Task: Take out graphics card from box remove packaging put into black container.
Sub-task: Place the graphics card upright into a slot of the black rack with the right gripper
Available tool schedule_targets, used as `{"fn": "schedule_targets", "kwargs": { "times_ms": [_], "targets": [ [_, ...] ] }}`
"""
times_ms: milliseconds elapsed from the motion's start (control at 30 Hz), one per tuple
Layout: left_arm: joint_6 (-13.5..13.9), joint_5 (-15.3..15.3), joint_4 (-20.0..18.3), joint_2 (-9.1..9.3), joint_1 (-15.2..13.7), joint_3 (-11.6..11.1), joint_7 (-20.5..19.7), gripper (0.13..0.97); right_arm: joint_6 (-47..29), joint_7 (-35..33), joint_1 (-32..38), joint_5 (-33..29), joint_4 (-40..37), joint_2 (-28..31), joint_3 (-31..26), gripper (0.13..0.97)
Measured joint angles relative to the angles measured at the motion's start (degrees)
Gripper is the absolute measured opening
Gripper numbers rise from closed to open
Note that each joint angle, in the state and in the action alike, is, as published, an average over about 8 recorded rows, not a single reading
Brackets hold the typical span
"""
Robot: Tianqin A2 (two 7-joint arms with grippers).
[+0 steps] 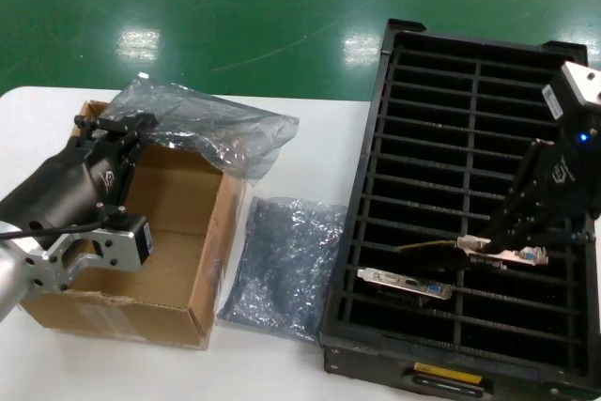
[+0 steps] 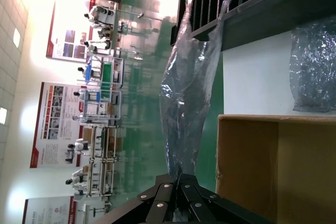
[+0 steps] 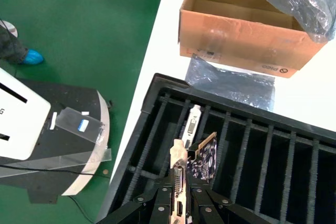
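**Q:** Now, where is the graphics card?

**A:** Over the black container (image 1: 376, 176), on the robot's right. The right gripper (image 1: 484, 243) holds the graphics card (image 1: 441, 244) by its silver bracket end, fingers clamped on it, above the slots in the near part of the crate. The right wrist view shows the bracket (image 3: 178, 169) running up from between the fingers, with the dark board (image 3: 203, 157) beside it over a slot.

**Q:** Is anything already in the crate?

**A:** A second card (image 1: 406, 283) sits in a slot just nearer the robot than the held one, its bracket and ports facing up.

**Q:** And the left arm?

**A:** The left gripper (image 1: 111, 122) is at the far edge of the box (image 1: 202, 260), closed on the packaging (image 1: 202, 129). That crinkly bag trails from its fingers across the far corner of the box and out in the air above the white table (image 1: 310, 138). The left wrist view shows the bag (image 2: 189, 108) stretching away from the pinched fingertips, past the box wall (image 2: 247, 166).

**Q:** Anything else on the table?

**A:** Another grey bag (image 1: 286, 265) lies flat between the box and the crate, touching the crate's side.
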Motion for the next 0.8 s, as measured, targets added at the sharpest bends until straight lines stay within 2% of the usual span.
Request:
{"fn": "schedule_targets", "kwargs": {
  "times_ms": [333,800],
  "targets": [
    [0.0,0.0,0.0,0.00,0.0,0.0,0.0,0.139,0.0,1.3,-1.2,0.9,4.3,2.9,0.0,0.165],
    [0.0,0.0,0.0,0.00,0.0,0.0,0.0,0.139,0.0,-0.8,-0.7,-2.1,-1.1,-0.8,0.0,0.165]
  ]
}}
